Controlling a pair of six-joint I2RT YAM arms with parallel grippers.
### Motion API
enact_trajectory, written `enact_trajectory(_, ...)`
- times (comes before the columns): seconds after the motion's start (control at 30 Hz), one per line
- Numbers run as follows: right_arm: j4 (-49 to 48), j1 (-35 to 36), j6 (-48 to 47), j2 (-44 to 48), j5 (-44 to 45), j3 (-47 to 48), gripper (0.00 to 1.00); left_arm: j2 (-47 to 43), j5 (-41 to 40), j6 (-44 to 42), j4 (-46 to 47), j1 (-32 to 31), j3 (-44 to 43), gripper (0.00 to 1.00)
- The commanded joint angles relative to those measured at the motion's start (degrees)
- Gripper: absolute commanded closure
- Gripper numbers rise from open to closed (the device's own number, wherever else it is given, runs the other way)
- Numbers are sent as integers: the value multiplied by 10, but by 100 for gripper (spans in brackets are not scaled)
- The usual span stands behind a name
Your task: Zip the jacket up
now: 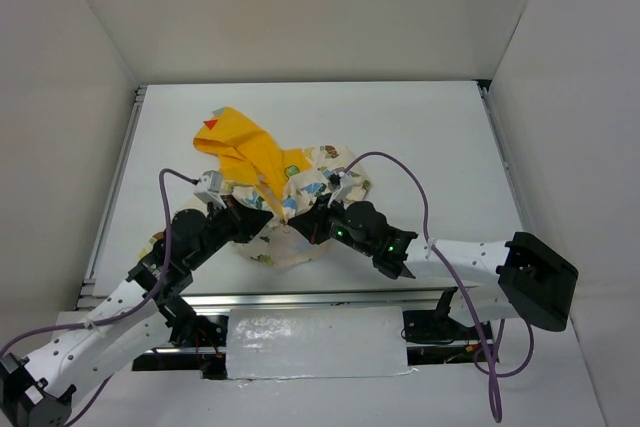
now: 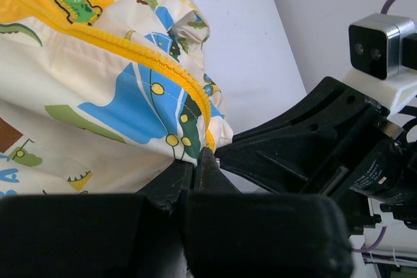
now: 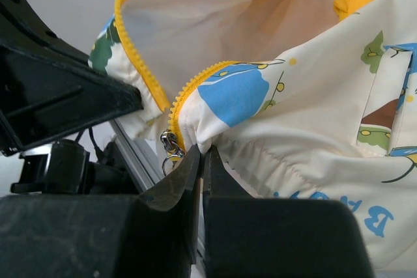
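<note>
Jacket position first: the jacket [image 1: 270, 187] lies crumpled on the white table [image 1: 430, 137], a little left of the middle. Its yellow hood [image 1: 235, 142] is on the far left and its hem is on the near side. Both arms reach in from the near edge and meet at this hem. The left gripper [image 1: 262, 221] comes from the left and the right gripper [image 1: 306, 223] from the right, and they are just beside each other.

In the wrist views, both claws are narrow, with the fingers pressed together. Each one seems to pinch the cream fabric of the hem at the bottom end of the zipper [image 3: 195, 76]. The front is open, and the two yellow rows of teeth spread apart toward the hood.

I judge that the long axis of the zipper runs from the claws away to the far left, so the pull must go in that direction. The small metal slider [image 3: 168, 142] hangs at the near end, just beside the right fingertips [image 3: 210, 161], on their left. The right arm is nearer to it, but I think neither claw holds it now.
</note>
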State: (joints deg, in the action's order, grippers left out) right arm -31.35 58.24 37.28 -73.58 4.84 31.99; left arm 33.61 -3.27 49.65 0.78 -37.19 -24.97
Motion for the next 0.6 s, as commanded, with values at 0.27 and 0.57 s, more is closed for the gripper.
enact_trajectory(0.27, -41, 0, 26, -2, 36, 11, 100, -3, 39, 6, 58, 2, 20, 100)
enact_trajectory(0.57, -17, 1, 20, -12, 39, 19, 100, -11, 35, 5, 48, 2, 15, 100)
